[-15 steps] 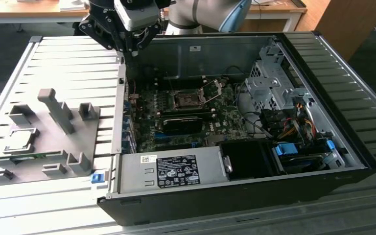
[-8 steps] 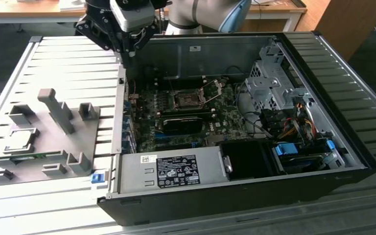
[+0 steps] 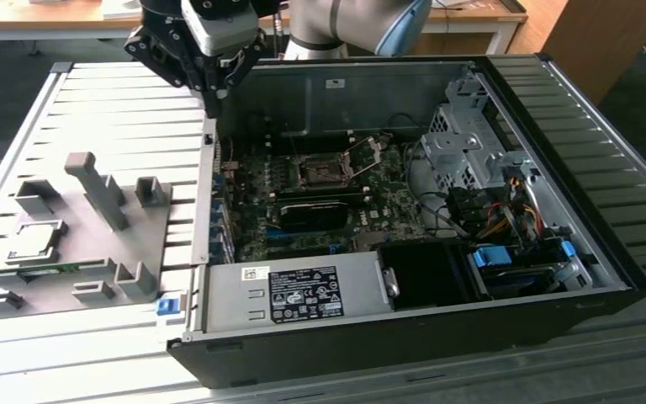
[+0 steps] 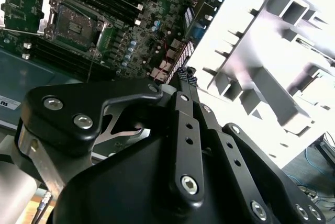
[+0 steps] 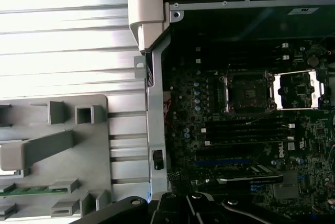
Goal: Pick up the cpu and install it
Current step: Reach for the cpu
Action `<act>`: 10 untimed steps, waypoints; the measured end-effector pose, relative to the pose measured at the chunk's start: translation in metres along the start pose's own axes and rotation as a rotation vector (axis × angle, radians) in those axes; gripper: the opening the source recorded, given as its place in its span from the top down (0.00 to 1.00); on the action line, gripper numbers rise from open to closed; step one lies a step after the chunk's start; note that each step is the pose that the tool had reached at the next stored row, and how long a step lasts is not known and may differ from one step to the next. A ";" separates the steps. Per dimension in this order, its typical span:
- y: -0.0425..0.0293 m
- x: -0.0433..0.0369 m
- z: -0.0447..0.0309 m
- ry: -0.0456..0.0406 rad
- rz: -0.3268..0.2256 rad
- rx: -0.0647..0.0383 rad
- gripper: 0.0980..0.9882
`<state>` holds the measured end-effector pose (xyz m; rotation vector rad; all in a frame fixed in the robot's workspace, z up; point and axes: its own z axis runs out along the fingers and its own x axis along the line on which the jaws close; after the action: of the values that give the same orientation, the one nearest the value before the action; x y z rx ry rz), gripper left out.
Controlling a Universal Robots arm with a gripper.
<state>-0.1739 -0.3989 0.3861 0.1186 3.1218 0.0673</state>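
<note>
The gripper [image 3: 213, 111] was seen in the exterior view poised above the open computer case [image 3: 413, 353], over the case wall that faces the grey tray [image 3: 87, 252]. Its fingers were drawn together to a single point at the tips, and nothing was held between them. The same closed tips were shown in the second wrist view, dark against the bright tray beyond.

The cpu [image 3: 34, 240] was found lying flat in a pocket of the tray, toward the exterior view's left. Its silvery-grey top was turned upward, and it was well apart from the gripper. Just beside it, a thin green memory stick [image 3: 45, 269] was laid in its own slot. Grey upright posts [image 3: 93, 185] were raised from the tray between the cpu and the case. Tray and case were set side by side on a slatted metal table [image 3: 110, 101].

Inside the case the motherboard [image 3: 300, 219] was exposed. The dark square socket [image 3: 325, 172] was left uncovered, with its metal frame [image 3: 366, 150] swung up and open beside it. A power supply [image 3: 289, 295] with a printed label was mounted along the near edge of the case. A metal drive cage [image 3: 469, 143] and a bundle of coloured cables [image 3: 503, 210] were placed toward the exterior view's right.
</note>
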 end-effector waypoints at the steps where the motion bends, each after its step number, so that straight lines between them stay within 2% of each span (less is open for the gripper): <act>1: -0.0001 0.0007 0.0001 0.0001 0.000 0.000 0.99; 10: -0.0007 0.0090 0.0008 0.0005 0.000 0.000 0.99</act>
<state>-0.1829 -0.3989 0.3851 0.1187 3.1223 0.0673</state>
